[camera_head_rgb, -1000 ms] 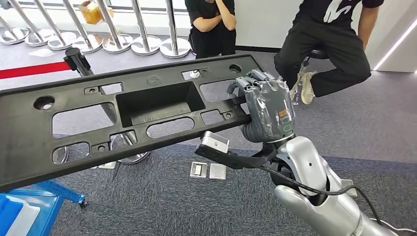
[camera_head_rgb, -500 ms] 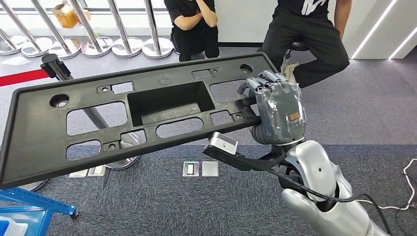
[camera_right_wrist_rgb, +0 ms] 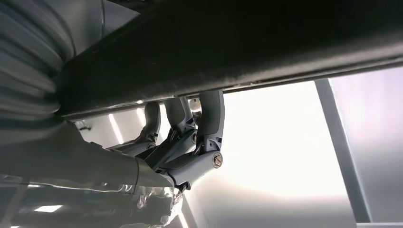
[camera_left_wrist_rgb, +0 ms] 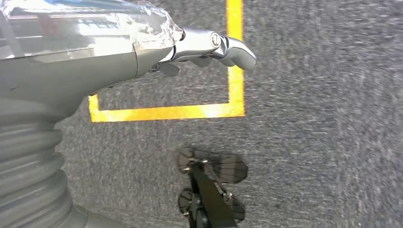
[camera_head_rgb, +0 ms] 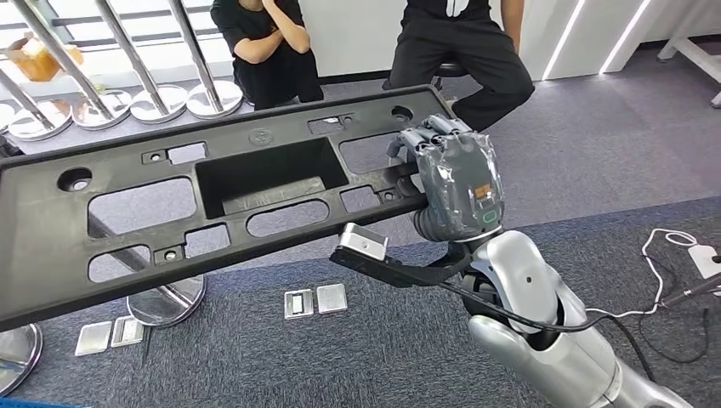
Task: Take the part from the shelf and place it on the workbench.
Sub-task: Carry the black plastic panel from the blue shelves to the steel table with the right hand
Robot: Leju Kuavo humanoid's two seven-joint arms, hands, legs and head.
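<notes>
The right hand (camera_head_rgb: 455, 183) grips the long black part's (camera_head_rgb: 212, 204) right end, holding it above the floor.

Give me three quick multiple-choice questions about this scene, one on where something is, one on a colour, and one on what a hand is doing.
1. Where is the long plastic part?
A. Lying on the carpet
B. Held up in the air above the carpet
C. Resting on a stool

2. What colour is the line on the floor under the left hand?
A. Yellow
B. Green
C. White

3. What is the right hand doing?
A. Hanging free with nothing in it
B. Pressing flat on the carpet
C. Gripping one end of the part

Answers:
1 B: the carpet and stanchion bases show through its cutouts.
2 A: a yellow angled stripe runs across the grey carpet.
3 C: its fingers wrap over the part's edge.
</notes>
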